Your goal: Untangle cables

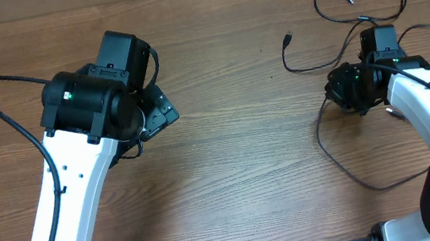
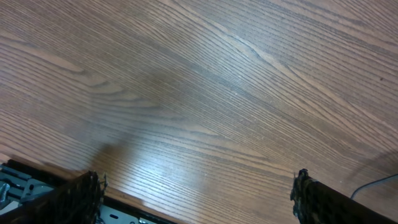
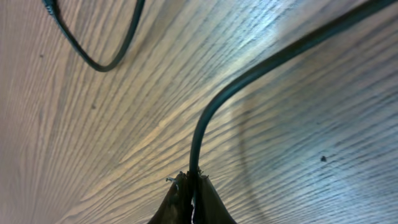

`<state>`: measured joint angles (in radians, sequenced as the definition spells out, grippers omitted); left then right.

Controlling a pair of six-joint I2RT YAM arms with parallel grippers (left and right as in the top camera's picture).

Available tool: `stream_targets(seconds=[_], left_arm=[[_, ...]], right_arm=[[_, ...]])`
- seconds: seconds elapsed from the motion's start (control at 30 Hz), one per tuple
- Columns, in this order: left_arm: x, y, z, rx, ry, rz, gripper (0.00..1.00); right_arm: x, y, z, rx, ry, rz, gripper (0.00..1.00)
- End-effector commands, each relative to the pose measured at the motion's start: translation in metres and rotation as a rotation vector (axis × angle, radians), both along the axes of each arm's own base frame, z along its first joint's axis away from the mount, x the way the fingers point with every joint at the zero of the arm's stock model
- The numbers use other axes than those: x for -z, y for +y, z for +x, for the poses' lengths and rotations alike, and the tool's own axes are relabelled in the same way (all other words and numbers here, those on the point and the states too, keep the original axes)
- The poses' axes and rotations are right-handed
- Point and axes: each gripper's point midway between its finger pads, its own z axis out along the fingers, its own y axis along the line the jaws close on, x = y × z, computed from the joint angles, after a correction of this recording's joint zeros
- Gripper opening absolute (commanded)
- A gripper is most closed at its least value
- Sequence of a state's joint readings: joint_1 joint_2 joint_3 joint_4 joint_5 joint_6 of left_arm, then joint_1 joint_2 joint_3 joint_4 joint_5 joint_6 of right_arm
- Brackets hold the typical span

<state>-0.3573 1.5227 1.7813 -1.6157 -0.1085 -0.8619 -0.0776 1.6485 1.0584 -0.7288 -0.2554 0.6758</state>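
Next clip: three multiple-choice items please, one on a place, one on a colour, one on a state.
1. Where do the cables lie, seen from overhead? A upper right; B lower left; C centre.
2. Their colour? A white; B black; C red.
3. The right jaws are: A wide open; B shut on a cable; C shut, empty.
Key: A, loops beside the right arm; B, dark cords on the table; B, a cable leaves the closed tips in the right wrist view.
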Motion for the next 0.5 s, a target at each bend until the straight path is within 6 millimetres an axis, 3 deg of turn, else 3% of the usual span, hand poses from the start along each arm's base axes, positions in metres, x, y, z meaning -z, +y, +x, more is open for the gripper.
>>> stream_targets(seconds=[0.0, 0.03, 0.1, 0.17, 0.27, 0.4, 0.47], left_arm=[[-0.007, 0.001, 0.002, 0.004, -0.027, -0.001, 1.0], [-0.007, 0.002, 0.002, 0.004, -0.026, -0.001, 1.0], [-0.007, 0.001, 0.002, 0.004, -0.027, -0.001, 0.99], [-0.007, 0.001, 0.002, 0.004, -0.027, -0.001, 1.0], [-0.007, 0.001, 0.002, 0.004, -0.027, -0.001, 1.0], [-0.007, 0.002, 0.001, 0.005, -0.024, 0.0, 1.0], [-0.007, 0.002, 0.001, 0.015, -0.023, 0.003, 1.0]], right_arm=[[-0.002, -0.011, 0.002, 0.007, 0.005, -0.072, 0.06], [0.0, -0.015, -0.002, 0.014, 0.025, -0.096, 0.08], [0.003, -0.023, -0.01, 0.026, 0.063, -0.142, 0.23], [0.006, -0.029, -0.019, 0.034, 0.099, -0.178, 0.53], [0.007, -0.035, -0.025, 0.04, 0.128, -0.208, 0.86], [0.005, -0.054, -0.03, 0.086, 0.155, -0.248, 0.98], [0.0, -0.074, -0.033, 0.145, 0.168, -0.247, 1.0]])
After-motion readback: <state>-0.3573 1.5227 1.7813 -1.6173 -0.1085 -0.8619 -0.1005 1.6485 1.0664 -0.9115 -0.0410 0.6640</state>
